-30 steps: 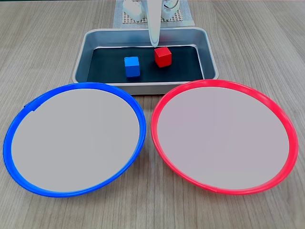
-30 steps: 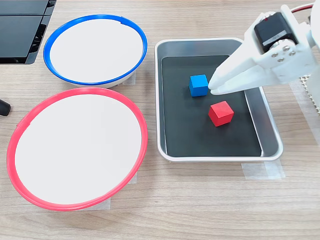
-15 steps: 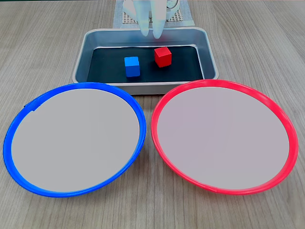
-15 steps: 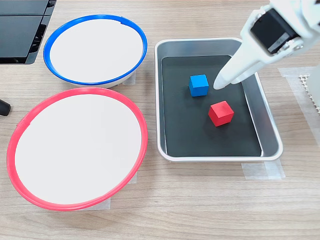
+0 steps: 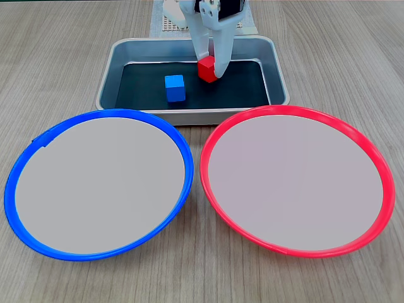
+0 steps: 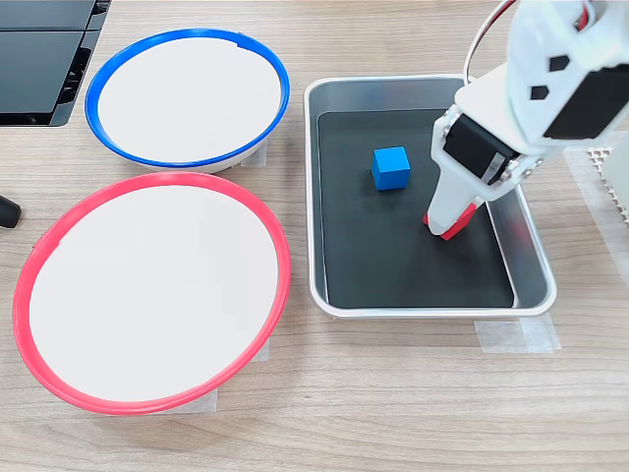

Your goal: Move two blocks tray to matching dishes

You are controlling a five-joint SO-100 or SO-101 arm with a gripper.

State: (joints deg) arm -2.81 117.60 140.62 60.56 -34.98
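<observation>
The gripper (image 5: pixel 211 68) straddles the red block (image 5: pixel 206 69) inside the metal tray (image 5: pixel 278 76), fingers on both sides of it. The blue block (image 6: pixel 390 167) sits nearby on the tray floor.

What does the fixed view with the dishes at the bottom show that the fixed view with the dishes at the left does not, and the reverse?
Dishes at the bottom: the jaws stand on either side of the red block, and its front face is clear.
Dishes at the left: a dark panel in the top left corner, tape by the tray, and the arm covering most of the red block.
Both: the gripper, the blue block in the tray, and the blue dish and red dish, with no block on either.
</observation>
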